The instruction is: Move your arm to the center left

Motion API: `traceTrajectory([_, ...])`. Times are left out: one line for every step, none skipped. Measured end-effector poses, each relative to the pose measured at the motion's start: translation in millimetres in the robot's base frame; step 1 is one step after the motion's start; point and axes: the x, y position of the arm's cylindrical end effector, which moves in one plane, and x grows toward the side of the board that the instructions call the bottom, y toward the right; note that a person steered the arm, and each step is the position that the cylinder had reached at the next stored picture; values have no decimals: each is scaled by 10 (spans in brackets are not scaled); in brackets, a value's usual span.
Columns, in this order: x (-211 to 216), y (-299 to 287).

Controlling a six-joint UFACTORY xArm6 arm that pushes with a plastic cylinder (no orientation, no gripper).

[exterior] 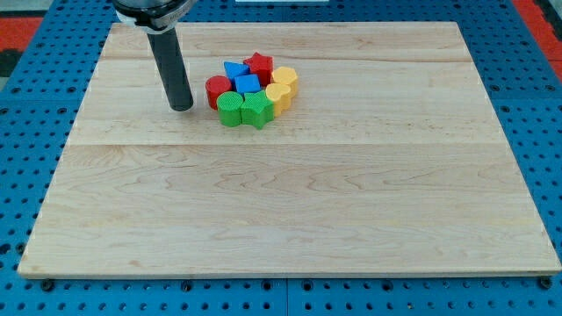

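Observation:
My tip [181, 107] rests on the wooden board [290, 211], in its upper left part. It stands just left of a tight cluster of blocks, apart from them. The nearest block is a red cylinder [218, 90]. Next to it lie a green cylinder [230, 109] and a green star [256, 110]. Behind them are a blue cube [248, 85], a blue block [234, 69] and a red star [258, 64]. On the cluster's right are a yellow heart-like block [285, 80] and another yellow block [278, 95].
The board lies on a blue perforated table [26, 132] that shows on all sides. The rod's dark mount [151, 10] is at the view's top left.

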Motion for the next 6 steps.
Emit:
traceTrajectory([0, 0])
traceTrajectory([81, -3])
traceTrajectory([681, -3])
traceTrajectory([763, -327])
traceTrajectory([523, -758])
traceTrajectory([237, -953])
